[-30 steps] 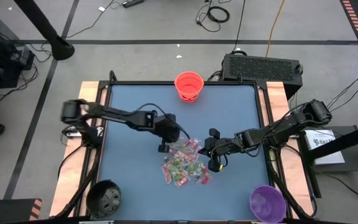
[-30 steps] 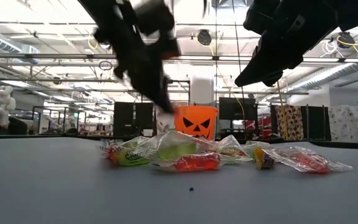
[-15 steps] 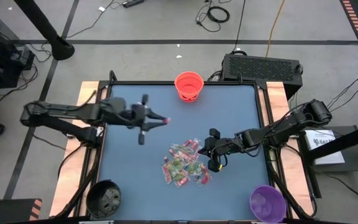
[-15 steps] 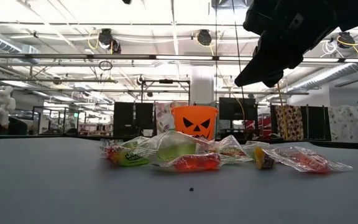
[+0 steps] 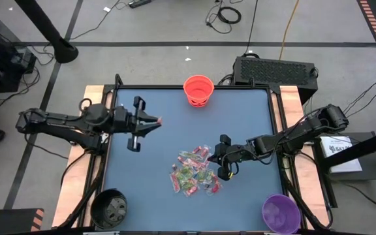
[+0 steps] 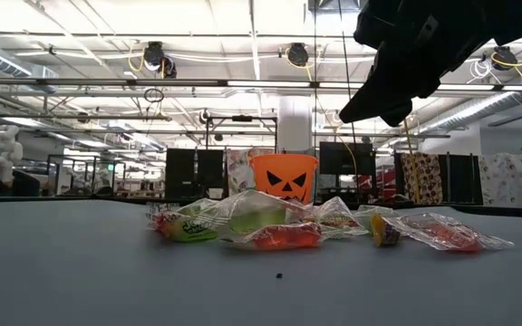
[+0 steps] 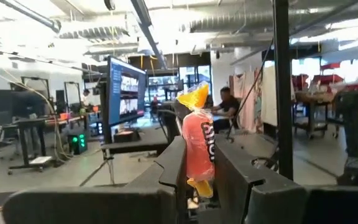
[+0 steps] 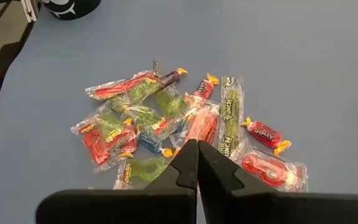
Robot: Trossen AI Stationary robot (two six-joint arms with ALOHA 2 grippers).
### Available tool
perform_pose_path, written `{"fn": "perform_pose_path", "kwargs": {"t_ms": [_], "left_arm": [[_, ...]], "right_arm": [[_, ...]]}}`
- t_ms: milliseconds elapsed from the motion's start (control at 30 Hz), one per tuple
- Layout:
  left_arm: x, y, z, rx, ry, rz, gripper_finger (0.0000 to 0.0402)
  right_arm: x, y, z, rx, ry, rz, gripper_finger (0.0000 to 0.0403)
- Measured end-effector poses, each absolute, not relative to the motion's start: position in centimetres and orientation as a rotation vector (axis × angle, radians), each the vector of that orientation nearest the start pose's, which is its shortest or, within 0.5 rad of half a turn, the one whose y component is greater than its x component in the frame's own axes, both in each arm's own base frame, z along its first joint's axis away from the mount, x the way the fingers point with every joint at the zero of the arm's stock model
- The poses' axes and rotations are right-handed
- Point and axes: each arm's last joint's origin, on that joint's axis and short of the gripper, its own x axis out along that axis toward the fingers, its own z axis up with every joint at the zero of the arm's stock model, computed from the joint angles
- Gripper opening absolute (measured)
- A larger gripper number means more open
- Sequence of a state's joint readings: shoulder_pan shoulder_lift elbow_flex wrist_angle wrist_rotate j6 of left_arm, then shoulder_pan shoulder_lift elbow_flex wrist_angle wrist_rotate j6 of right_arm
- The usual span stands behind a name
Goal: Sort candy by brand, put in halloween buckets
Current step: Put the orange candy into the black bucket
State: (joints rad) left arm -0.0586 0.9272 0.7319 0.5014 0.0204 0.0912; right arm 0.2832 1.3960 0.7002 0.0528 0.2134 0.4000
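My left gripper point(image 5: 154, 122) hangs over the left part of the blue table point(image 5: 240, 117), well apart from the pile, its fingers point(image 7: 166, 168) clamped on one sweet point(image 7: 199, 146) (a pink-red wrapper with yellow twisted ends and white lettering, standing upright between the pads); my right gripper point(image 5: 225, 171) hovers at the right edge of the candy pile point(image 5: 194, 171), its fingers point(image 8: 187, 163) pressed together with nothing between them.

I count three buckets: one orange bucket point(image 5: 198, 89) at the far edge of the table, carrying a black jack-o'-lantern face in the low view; one black bucket point(image 5: 108, 207) at the near left corner; one purple bucket point(image 5: 281, 213) at the near right corner.

The candy lies in a single loose heap near the middle of the table; from the right wrist I make out roughly a dozen pieces, though they overlap and I cannot give an exact count; clear crinkled packets with red and green sweets inside, one long green stick, one small red twist lying just beside the heap, and a little blue among them.
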Motion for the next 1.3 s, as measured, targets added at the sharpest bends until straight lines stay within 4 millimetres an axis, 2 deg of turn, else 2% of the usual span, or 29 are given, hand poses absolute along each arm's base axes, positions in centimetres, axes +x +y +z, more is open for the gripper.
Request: {"fn": "perform_pose_path", "kwargs": {"t_ms": [267,533,733,833,1033,1133,1300], "left_arm": [[20.7,-1.3,34.8,0.313,-0.241,-0.027,0.0066],[20.8,-1.3,33.4,0.733,-0.096,-0.024,0.0066],[20.8,-1.3,33.1,0.823,-0.064,-0.035,0.0066],[20.8,-1.3,33.1,0.741,-0.063,-0.037,0.0066],[20.6,-1.1,33.6,0.263,-0.083,-0.007,0.0066],[20.0,-1.4,33.9,0.125,-0.084,-0.1,0.0066],[17.8,-2.0,34.3,0.003,0.001,-0.275,0.0066]], "right_arm": [[26.8,7.2,19.5,0.229,0.625,-0.058,0.0],[26.8,7.2,19.5,0.229,0.627,-0.058,0.0],[26.8,7.2,19.5,0.227,0.627,-0.058,0.0],[26.8,7.2,19.5,0.223,0.627,-0.056,0.0],[26.8,7.2,19.5,0.218,0.626,-0.055,0.0],[26.8,7.2,19.5,0.218,0.626,-0.054,0.0],[26.8,7.2,19.5,0.217,0.627,-0.055,0.0]]}}
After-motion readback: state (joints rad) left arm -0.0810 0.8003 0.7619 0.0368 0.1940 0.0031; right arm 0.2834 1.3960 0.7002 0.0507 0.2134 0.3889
